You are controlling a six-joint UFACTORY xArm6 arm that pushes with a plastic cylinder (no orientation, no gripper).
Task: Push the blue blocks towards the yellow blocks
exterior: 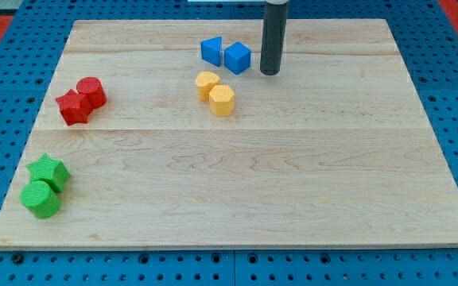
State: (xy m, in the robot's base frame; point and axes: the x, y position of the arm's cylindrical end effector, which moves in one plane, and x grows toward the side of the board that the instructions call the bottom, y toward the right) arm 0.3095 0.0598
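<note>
A straight, dark grey cylindrical rod, smooth and unmarked, ending in my tip (269, 74).

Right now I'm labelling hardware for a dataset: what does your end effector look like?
A plain, straight, dark grey cylindrical rod with a smooth matte surface, ending in my tip, which is flat. No cables, markings or fingers are visible on it. Its upper end runs out of the view's top, so the arm itself doesn't show.

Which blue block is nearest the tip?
The blue cube, just left of my tip; the other blue block lies farther left.
</note>
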